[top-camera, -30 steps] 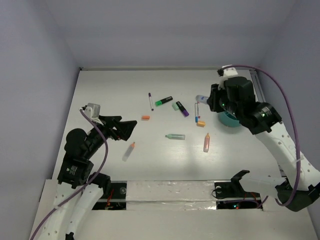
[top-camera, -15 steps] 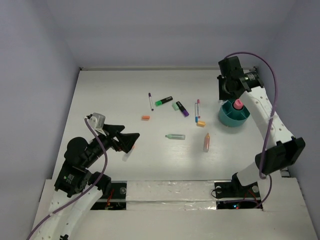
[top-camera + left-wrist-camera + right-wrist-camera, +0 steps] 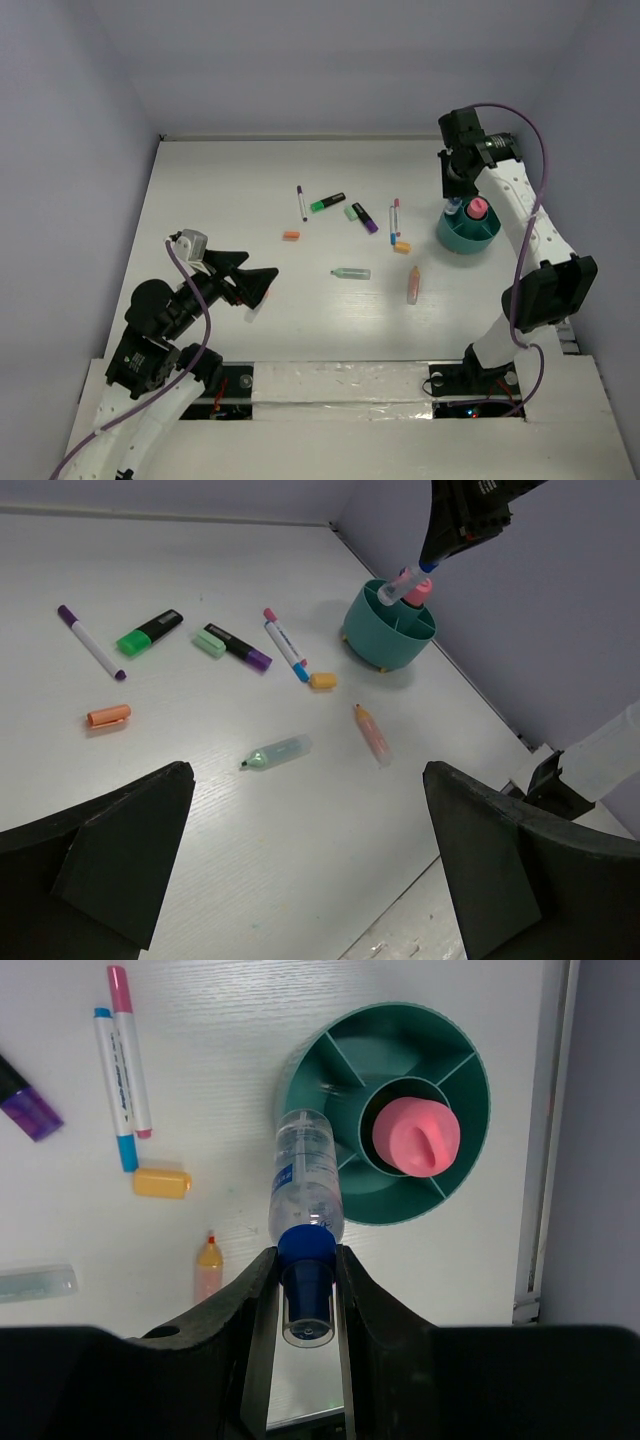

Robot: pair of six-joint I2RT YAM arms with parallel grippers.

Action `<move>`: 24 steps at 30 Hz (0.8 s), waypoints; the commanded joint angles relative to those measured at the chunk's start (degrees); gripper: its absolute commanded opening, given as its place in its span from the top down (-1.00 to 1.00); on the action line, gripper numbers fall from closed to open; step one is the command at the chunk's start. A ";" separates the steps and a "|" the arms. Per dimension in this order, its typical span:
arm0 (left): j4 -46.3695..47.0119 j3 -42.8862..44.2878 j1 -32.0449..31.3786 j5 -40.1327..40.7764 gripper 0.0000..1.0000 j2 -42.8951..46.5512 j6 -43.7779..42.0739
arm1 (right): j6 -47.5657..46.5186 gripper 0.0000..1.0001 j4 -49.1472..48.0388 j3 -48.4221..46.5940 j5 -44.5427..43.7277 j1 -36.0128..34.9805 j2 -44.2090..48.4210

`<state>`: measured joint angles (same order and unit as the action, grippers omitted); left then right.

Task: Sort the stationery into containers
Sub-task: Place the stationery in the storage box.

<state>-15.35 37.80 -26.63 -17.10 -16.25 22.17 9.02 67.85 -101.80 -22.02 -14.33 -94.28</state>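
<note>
**CAMERA SET-UP: THREE VIEWS**

- Top external: fixed, high behind both arm bases, tilted down. It takes in the whole table [image 3: 200,200] from a distance.
- Left wrist: low behind the left gripper [image 3: 308,772], whose spread fingers sit at the bottom corners. It faces forward across the table to the teal tub [image 3: 385,645], at mid-range.
- Right wrist: looks straight down past the right gripper [image 3: 305,1280], which pinches a clear tube [image 3: 305,1180]. It is close above the tub.
- Shared by all three: tub, pink-capped tube [image 3: 416,1137], pens [image 3: 120,1060] beside the tub.

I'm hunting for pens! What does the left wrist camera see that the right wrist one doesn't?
Only left wrist: purple-tipped pen, green marker, leftmost orange cap, open left tool. Only right wrist: a top-down close-up of the right tool gripping the clear tube. Both: teal tub, pink cap inside it, pink pen, blue pen.
</note>
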 commanded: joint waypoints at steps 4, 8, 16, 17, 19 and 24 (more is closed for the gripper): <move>1.82 -0.71 -0.35 0.49 -0.98 -0.01 0.33 | -1.02 0.88 -1.32 0.98 -0.74 1.58 0.06; 1.73 -0.62 -0.35 0.67 -0.98 -0.10 0.33 | -1.10 0.88 -2.02 1.51 0.75 2.20 -1.16; 1.73 -0.62 -0.35 1.02 -0.98 -0.10 0.50 | -1.19 0.80 -3.25 2.30 1.54 2.73 -3.89; 1.64 -0.62 -0.35 1.02 -0.98 -0.10 0.41 | -1.19 0.74 -3.60 2.39 1.54 2.73 -4.15; 1.73 -0.62 -0.35 1.11 -0.98 -0.18 0.41 | -1.28 0.68 -3.78 2.48 1.45 2.73 -4.68; 1.64 -0.62 -0.35 1.02 -0.98 -0.27 0.41 | -1.37 0.13 -5.36 2.66 0.23 3.25 -5.74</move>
<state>-15.46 37.80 -26.63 -16.23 -16.25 22.37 8.36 65.82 -98.72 -20.82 -11.60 -99.96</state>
